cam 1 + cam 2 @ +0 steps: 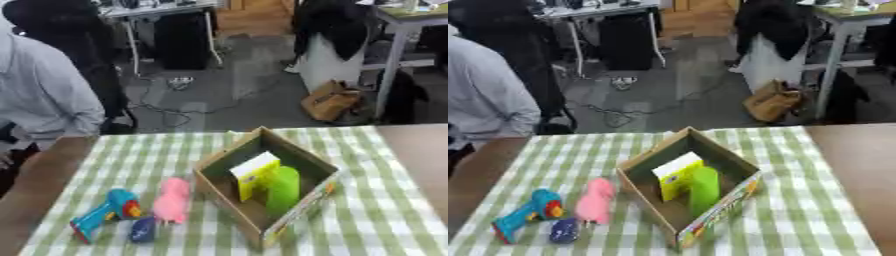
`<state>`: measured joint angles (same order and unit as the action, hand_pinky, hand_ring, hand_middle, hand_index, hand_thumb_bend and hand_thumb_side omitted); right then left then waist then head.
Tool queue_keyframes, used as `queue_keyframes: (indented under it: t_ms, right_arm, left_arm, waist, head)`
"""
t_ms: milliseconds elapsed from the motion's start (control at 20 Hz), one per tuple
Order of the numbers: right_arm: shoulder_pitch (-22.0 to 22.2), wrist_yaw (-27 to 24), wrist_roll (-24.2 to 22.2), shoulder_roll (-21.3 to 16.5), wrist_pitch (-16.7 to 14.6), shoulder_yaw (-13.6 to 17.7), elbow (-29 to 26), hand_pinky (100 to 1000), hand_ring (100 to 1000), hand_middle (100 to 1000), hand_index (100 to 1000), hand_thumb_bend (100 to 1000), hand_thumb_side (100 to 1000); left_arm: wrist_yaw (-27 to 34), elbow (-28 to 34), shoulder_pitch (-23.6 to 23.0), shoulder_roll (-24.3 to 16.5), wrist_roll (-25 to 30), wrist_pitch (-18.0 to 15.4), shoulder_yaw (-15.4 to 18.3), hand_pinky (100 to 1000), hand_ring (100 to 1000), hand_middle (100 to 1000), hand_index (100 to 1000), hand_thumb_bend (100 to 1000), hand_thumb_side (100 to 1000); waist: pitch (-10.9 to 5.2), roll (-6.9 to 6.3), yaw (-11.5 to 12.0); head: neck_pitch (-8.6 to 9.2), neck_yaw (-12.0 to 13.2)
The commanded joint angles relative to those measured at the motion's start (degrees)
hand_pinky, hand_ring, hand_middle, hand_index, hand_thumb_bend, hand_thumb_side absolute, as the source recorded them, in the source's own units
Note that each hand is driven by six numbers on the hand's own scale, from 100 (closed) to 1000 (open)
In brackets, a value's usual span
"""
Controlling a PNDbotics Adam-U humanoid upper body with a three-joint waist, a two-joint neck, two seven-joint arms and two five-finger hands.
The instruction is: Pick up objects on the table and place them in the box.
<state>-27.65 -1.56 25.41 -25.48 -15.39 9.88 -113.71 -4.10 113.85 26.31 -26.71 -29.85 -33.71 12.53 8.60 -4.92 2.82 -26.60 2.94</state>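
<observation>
Three objects lie left of the open brown cardboard box (262, 195): a blue toy drill (103, 214), a pink soft toy (172, 200), long axis near-to-far, and a small dark-blue piece (143, 229). Neither hand shows; states unknown. Judged nearer the left arm.

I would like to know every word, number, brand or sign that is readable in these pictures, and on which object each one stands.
No text can be read.
Cardboard box: coloured print along its front outer wall, too blurred to read.
Yellow item with a white top inside the box: dark marks on its face, unreadable.
Blue toy, pink toy, dark blue object: no lettering visible.
</observation>
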Motion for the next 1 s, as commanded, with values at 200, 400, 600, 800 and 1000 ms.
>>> queue_keyframes:
  t_ms: [200, 400, 600, 800, 1000]
  right_arm:
    - [-0.8, 0.1, 0.0, -1.5, -0.2, 0.5, -0.9, 828, 894, 835, 951, 100, 1000]
    - [-0.8, 0.1, 0.1, -1.5, -0.2, 0.6, -0.9, 829, 894, 835, 951, 100, 1000]
    - [-0.8, 0.2, 0.2, -1.5, -0.2, 0.6, -0.9, 829, 894, 836, 951, 100, 1000]
    - [-0.8, 0.2, 0.2, -1.6, -0.3, 0.6, -0.9, 829, 894, 836, 951, 100, 1000]
    - [-0.9, 0.2, 0.2, -1.6, -0.3, 0.5, -0.9, 829, 894, 836, 951, 100, 1000]
  left_arm:
    - [0.5, 0.7, 0.3, -1.8, 0.3, -0.3, 0.4, 834, 894, 966, 1000, 392, 1000]
    - [0.5, 0.7, 0.2, -1.8, 0.1, -0.3, 0.5, 831, 890, 962, 1000, 405, 1000]
    - [0.3, 0.7, 0.2, -1.9, -0.1, -0.2, 0.5, 831, 888, 958, 1000, 411, 1000]
    - [0.2, 0.7, 0.2, -1.9, -0.3, -0.2, 0.5, 831, 889, 957, 1000, 417, 1000]
    - [0.1, 0.7, 0.3, -1.9, -0.5, -0.2, 0.5, 832, 889, 958, 1000, 425, 1000]
  waist:
    - [-0.81, 1.14, 0.1]
    - [-0.91, 1.20, 0.2]
    - [-0.94, 1.20, 0.2]
    - [-0.92, 1.20, 0.1]
    - [-0.92, 1.18, 0.1]
  head:
    - [0.00, 0.0]
    - [0.26, 0.1]
    - [0.41, 0.1]
    - [0.33, 0.0]
    - [0.22, -0.1]
